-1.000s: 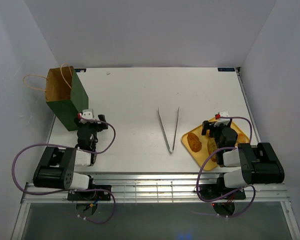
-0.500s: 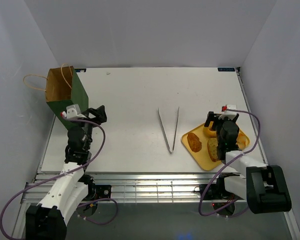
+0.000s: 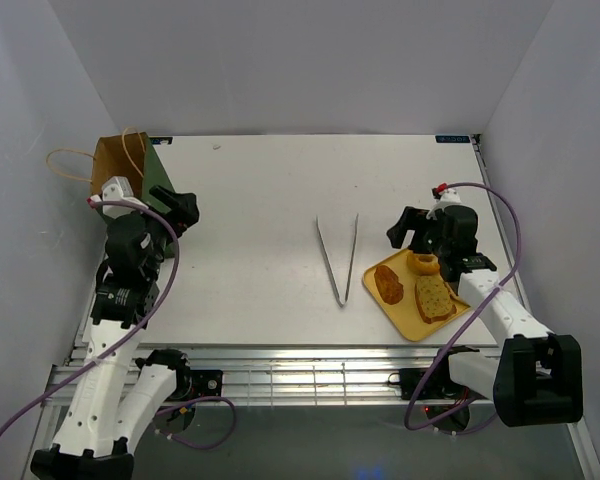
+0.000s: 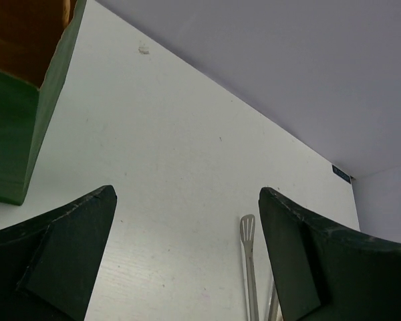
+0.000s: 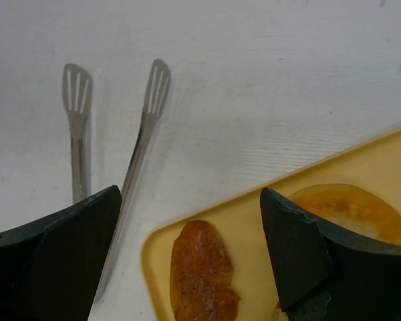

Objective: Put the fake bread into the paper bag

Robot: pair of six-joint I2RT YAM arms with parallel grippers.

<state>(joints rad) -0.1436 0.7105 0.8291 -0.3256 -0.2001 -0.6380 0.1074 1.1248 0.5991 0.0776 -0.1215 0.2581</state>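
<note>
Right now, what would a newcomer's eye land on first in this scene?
The yellow tray at the near right stands out, with four pieces of fake bread on it. The dark green paper bag stands upright at the far left, and metal tongs lie mid-table. The left gripper beside the bag and the right gripper near the tray are open and empty.
</note>
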